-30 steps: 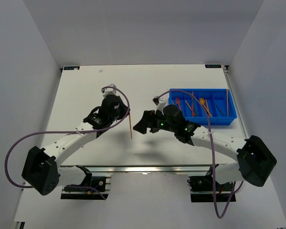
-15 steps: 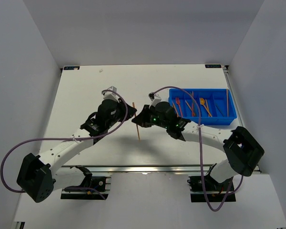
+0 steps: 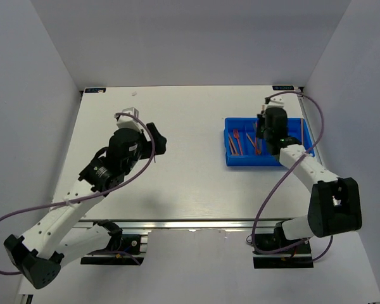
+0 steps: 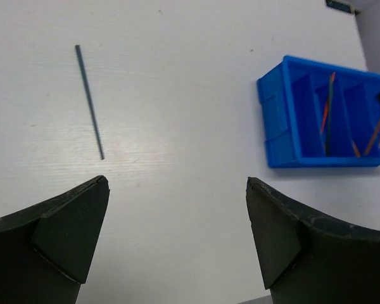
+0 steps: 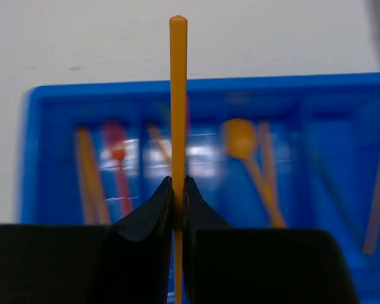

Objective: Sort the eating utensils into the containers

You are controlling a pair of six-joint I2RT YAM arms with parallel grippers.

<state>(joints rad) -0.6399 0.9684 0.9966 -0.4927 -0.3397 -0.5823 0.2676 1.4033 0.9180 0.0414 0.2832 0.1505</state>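
My right gripper [image 5: 178, 180] is shut on a thin orange stick [image 5: 178, 76] that points straight ahead, held over the blue divided tray [image 5: 253, 85]. In the top view this gripper [image 3: 264, 134] hangs above the tray [image 3: 266, 162] at the table's right. Lying in the compartments are an orange spoon [image 5: 240, 136], a red utensil [image 5: 117, 152] and orange sticks [image 5: 88, 171]. My left gripper [image 4: 177, 182] is open and holds nothing, raised over the table's left-middle [image 3: 156, 137]. A dark grey stick [image 4: 88, 101] lies loose on the table ahead of it, to the left.
The tray [image 4: 329, 158] sits at the upper right of the left wrist view with coloured utensils inside. Purple cables [image 3: 291, 164] loop along both arms. White walls close in the table on the left, back and right.
The orange stick passed from the left gripper to the right one. The left gripper opened and drew back left. The right gripper shut on the stick and swung right over the tray.
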